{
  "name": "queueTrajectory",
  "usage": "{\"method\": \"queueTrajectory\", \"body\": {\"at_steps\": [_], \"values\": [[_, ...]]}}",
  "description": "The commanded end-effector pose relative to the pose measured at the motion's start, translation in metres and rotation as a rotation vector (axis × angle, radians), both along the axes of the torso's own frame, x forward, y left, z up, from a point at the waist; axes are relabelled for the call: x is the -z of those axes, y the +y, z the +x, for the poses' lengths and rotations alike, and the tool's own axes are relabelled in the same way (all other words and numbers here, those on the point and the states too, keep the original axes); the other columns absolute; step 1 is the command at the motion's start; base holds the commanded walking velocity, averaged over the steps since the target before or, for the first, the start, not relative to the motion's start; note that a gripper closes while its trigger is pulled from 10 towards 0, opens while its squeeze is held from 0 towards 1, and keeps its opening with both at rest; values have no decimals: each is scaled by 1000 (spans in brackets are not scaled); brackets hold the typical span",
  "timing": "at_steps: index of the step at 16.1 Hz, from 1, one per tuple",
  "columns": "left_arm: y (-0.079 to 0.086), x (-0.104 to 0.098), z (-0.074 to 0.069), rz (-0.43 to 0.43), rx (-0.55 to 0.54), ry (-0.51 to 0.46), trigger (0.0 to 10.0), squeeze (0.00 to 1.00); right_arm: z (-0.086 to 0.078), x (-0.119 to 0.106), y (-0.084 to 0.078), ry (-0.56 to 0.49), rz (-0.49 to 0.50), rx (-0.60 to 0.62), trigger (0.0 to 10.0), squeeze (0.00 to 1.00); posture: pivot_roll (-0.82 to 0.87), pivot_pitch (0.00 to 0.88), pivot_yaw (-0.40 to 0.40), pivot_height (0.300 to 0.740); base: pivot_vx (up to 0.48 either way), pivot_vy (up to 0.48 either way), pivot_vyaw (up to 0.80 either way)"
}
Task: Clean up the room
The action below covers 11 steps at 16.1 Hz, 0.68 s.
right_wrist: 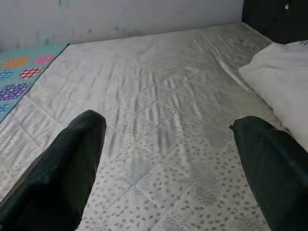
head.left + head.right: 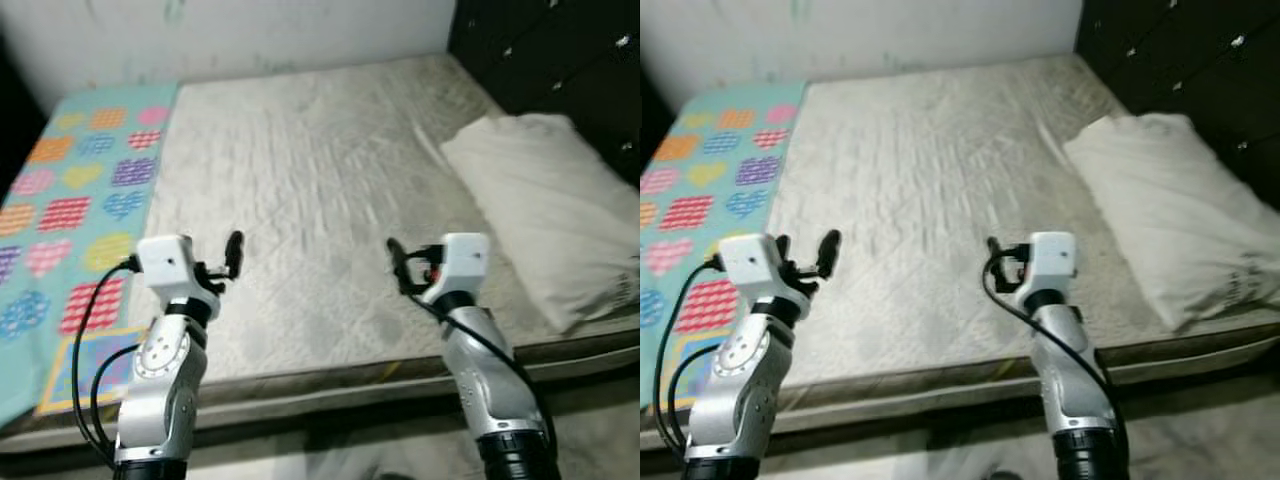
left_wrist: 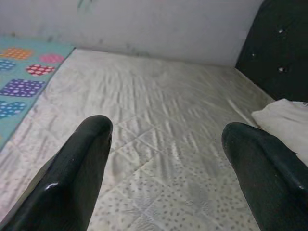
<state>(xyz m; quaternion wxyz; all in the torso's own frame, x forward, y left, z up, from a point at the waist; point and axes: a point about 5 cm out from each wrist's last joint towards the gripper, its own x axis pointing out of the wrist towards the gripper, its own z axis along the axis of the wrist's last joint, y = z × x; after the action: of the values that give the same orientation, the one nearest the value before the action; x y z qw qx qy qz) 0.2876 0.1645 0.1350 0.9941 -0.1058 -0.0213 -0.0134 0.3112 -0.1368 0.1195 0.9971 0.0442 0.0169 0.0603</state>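
Observation:
A bare quilted mattress (image 2: 300, 170) lies before me. A teal blanket (image 2: 70, 200) with coloured hearts covers its left side. A white pillow (image 2: 545, 215) rests at the right side by the near edge. My left gripper (image 2: 222, 265) hovers open over the near part of the mattress, close to the blanket's edge. My right gripper (image 2: 405, 268) hovers open over the near middle, left of the pillow. Nothing sits between the fingers (image 3: 82, 159) in the left wrist view, nor between the fingers (image 1: 72, 154) in the right wrist view.
A dark tufted headboard (image 2: 560, 50) stands along the right, behind the pillow. A pale wall (image 2: 250, 30) runs along the far side of the bed. The bed's near edge (image 2: 330, 385) is just below my arms.

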Motion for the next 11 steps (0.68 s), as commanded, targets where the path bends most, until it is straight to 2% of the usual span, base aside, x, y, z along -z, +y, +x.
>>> {"method": "queueTrajectory", "body": {"at_steps": [1,6,11], "values": [[12,5,-4,14,-42,27,10000,0,0,-1,9,-6,9,-23,10000,0,-143,106,57,740,0,0,0],[13,6,-6,-2,-48,35,10000,0,-2,-1,8,-5,14,-16,10000,0,-136,102,55,740,0,0,0],[14,7,-6,-1,-43,38,10000,0,-4,2,6,6,16,-13,10000,0,-139,96,54,740,0,447,-166]]}}
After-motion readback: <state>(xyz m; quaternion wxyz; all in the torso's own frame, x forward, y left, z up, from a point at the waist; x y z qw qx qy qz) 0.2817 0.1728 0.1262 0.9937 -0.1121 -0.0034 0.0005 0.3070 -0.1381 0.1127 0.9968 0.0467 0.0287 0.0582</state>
